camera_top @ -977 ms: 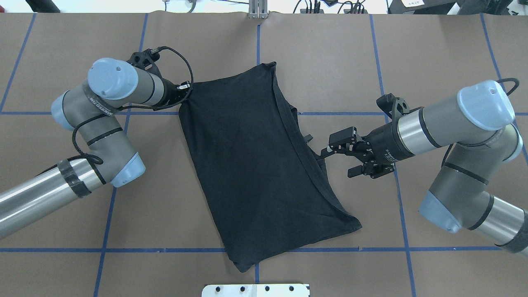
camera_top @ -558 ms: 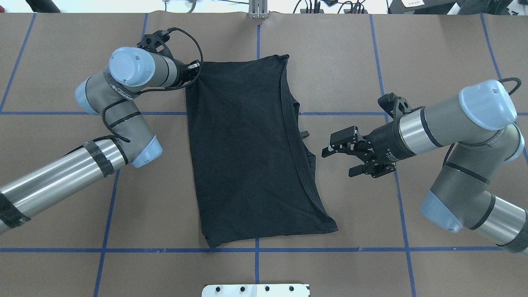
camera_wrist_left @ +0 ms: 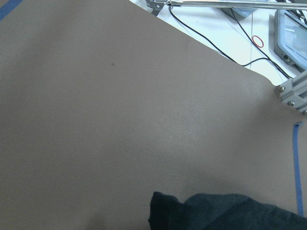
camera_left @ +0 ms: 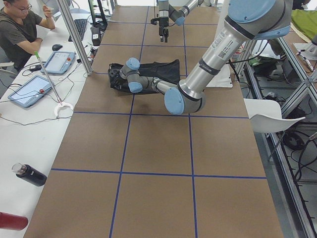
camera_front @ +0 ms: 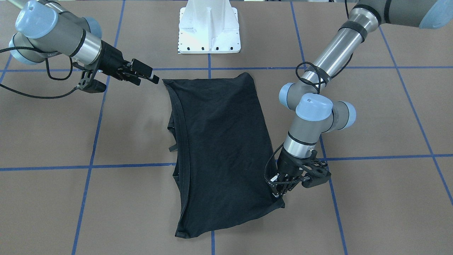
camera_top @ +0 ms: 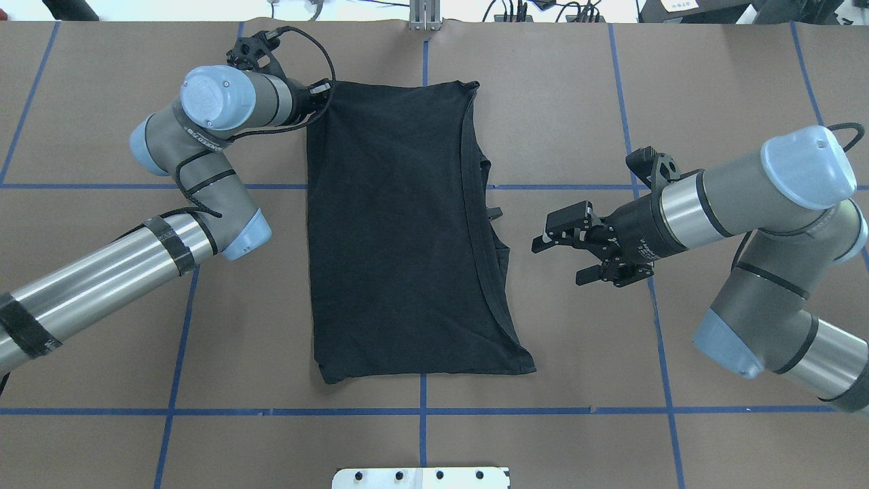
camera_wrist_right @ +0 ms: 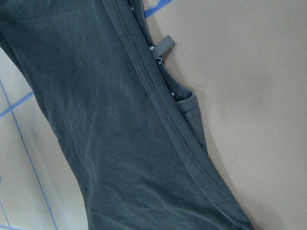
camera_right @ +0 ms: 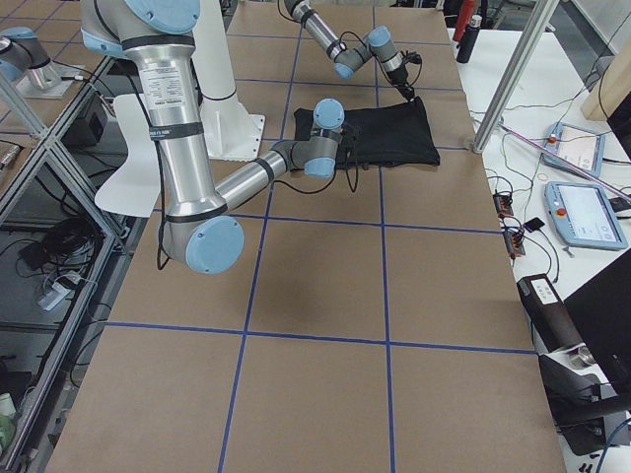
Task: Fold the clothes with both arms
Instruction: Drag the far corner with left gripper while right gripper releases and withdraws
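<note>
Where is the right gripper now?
In the overhead view the right gripper is open right of centre, just off the T-shirt's right edge, not touching it.

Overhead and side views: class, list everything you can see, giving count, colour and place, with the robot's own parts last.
T-shirt: one, black, folded lengthwise, table centre.
table: one, brown cover, under everything.
tape lines: several, blue, gridding the table.
pedestal base: one, white, at the robot's edge of the table.
tablets: two, grey, on the white side bench.
bottles: two, one black, one red, same bench.
person: one, dark top, seated at that bench.
left arm, right arm: grey, light-blue caps, either side of the T-shirt.
left gripper: black, shut on the T-shirt's far corner.
right gripper: black, open, beside the T-shirt's right edge, not touching.
</note>
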`<state>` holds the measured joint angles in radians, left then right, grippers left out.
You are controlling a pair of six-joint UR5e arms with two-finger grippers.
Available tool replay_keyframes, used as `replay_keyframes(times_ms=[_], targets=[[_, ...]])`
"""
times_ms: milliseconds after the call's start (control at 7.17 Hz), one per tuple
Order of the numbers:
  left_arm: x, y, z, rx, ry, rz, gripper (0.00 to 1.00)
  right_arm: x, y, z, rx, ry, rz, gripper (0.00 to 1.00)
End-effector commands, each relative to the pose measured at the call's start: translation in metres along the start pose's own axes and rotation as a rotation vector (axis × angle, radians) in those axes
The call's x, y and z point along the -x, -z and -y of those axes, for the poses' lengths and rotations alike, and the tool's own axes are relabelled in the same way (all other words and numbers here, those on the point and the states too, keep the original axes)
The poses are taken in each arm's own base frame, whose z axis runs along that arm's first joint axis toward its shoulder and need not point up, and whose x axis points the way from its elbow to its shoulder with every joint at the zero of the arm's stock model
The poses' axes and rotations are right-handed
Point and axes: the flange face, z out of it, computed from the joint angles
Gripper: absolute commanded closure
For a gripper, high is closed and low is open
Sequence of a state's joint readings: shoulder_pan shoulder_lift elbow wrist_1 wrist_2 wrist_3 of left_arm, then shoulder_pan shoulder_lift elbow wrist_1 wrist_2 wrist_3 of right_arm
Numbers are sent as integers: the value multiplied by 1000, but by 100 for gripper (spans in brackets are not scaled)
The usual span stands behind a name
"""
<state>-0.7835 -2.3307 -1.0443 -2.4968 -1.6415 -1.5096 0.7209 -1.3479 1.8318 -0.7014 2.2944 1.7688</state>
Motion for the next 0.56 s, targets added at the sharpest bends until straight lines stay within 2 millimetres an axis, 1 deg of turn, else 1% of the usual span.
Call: replay_keyframes(times_ms=[0, 140, 279, 419], targets=[[-7, 23, 34, -32, -33, -35, 0, 1, 6, 9, -44, 63, 2, 0], [-1, 40, 42, 1, -31, -55, 0, -2, -1, 7, -58, 88, -6, 0], [17, 66, 48, 43, -70, -82, 0, -4, -15, 3, -85, 141, -22, 0], [38, 102, 47, 32, -140, -117, 0, -4, -37, -2, -166, 211, -72, 0]])
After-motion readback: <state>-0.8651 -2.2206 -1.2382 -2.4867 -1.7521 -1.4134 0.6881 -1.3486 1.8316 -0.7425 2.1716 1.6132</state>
